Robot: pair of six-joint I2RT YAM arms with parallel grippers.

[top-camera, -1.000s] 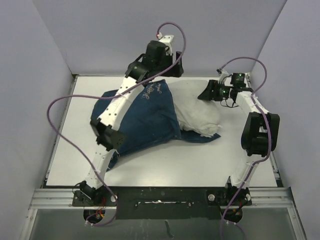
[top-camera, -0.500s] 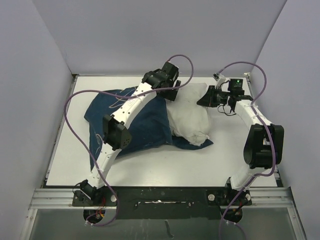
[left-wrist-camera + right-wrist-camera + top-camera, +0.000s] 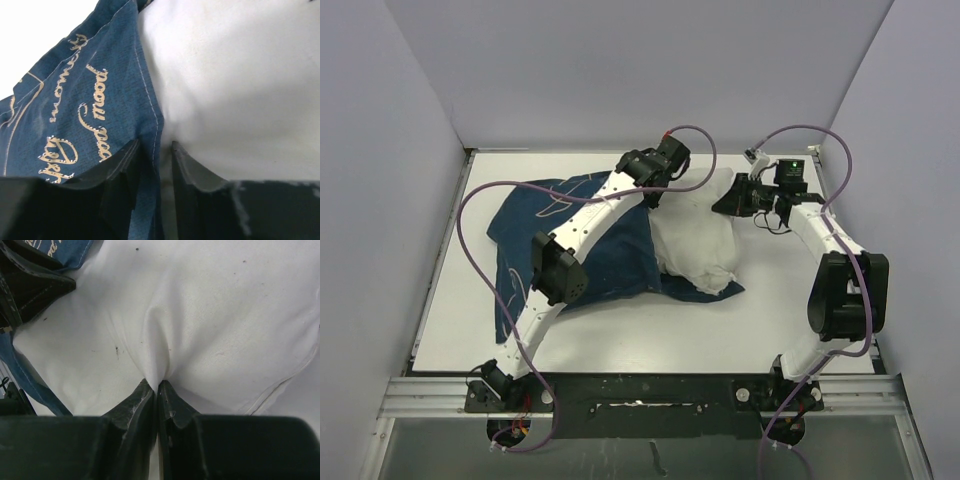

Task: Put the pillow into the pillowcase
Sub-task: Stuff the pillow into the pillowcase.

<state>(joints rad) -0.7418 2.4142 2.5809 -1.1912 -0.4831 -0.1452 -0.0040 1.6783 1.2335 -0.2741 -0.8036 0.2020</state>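
Top external view hid both gripper tips; the right gripper (image 3: 157,385) pinched the lumpy white stuffed pillow (image 3: 210,315), the left gripper (image 3: 152,152) was closing on the navy whale-print fabric pillowcase (image 3: 85,100) hem.

A white table (image 3: 620,340) fills the middle of the overhead view. Pale lavender walls (image 3: 390,150) stand along its left, far and right edges, a metal rail (image 3: 640,395) along its near edge.
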